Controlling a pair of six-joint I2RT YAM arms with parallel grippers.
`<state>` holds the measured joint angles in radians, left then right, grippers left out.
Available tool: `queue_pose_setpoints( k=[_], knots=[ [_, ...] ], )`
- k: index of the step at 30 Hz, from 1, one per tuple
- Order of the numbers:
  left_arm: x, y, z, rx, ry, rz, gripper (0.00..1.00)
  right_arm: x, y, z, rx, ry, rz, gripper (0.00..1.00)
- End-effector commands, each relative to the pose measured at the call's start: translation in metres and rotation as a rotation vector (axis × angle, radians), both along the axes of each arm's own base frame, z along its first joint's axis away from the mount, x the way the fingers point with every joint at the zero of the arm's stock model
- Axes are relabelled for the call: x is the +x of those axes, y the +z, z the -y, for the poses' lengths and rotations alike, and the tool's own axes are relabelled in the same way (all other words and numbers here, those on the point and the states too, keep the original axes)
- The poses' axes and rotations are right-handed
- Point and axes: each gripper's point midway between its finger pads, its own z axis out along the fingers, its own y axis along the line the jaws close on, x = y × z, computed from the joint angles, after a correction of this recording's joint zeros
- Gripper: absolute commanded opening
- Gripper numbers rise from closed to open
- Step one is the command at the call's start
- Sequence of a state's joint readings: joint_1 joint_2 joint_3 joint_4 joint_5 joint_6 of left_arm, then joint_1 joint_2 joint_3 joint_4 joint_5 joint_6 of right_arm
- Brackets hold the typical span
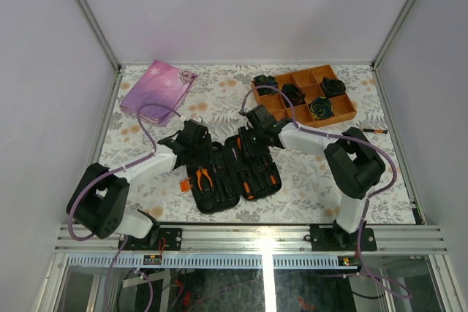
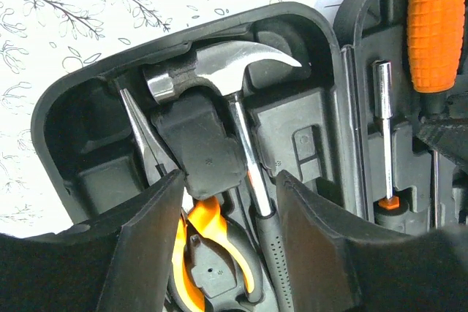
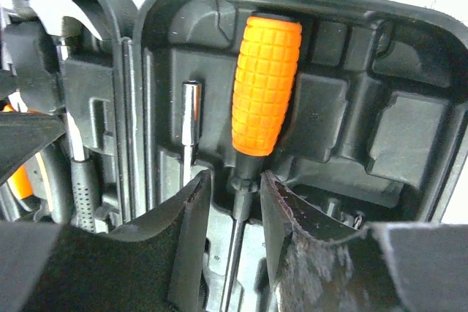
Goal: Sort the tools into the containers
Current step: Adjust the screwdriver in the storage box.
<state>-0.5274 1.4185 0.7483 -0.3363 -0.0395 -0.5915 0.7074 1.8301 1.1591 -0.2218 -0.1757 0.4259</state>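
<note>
1. The tool case (image 1: 212,206) lies open at the near middle of the table, with both arms over its far end.
2. The right gripper (image 3: 234,180) has its fingers apart, one on each side of the big screwdriver (image 3: 267,85). It isn't clamped.
3. That screwdriver sits in the right half. Its long axis runs straight ahead of the gripper, with the orange handle at the far end and the thin shaft between the jaws.
4. The left gripper (image 2: 228,174) is also spread. It straddles the pliers (image 2: 212,231) and the hammer (image 2: 212,71) shaft in the left half, and I can't tell whether it touches them.
5. A thin driver (image 1: 373,131) lies loose on the table, well off to the right.
6. The right arm is clearly the nearer one for that.
</note>
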Motion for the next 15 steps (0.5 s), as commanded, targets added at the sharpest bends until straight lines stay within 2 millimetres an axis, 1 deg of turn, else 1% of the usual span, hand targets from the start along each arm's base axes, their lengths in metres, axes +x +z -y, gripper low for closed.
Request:
queue_pose_setpoints(
  k=[1, 8, 11, 12, 15],
  knots=[
    [0.006, -0.008, 0.002, -0.003, 0.012, 0.019, 0.52, 0.008, 0.004, -0.002, -0.018, 0.002, 0.004, 0.40],
    [0.006, -0.010, 0.003, -0.005, 0.005, 0.013, 0.51, 0.010, -0.010, 0.002, -0.085, 0.006, -0.018, 0.39],
    [0.006, -0.010, 0.003, -0.005, 0.005, 0.013, 0.52, 0.009, -0.009, -0.001, -0.079, 0.011, -0.020, 0.30],
    [0.006, -0.009, 0.004, -0.007, 0.004, 0.014, 0.51, 0.011, -0.006, -0.002, -0.072, 0.009, -0.015, 0.25],
    [0.006, -0.010, 0.004, -0.008, 0.002, 0.012, 0.51, 0.015, 0.007, -0.004, -0.052, -0.003, 0.013, 0.18]
  ],
)
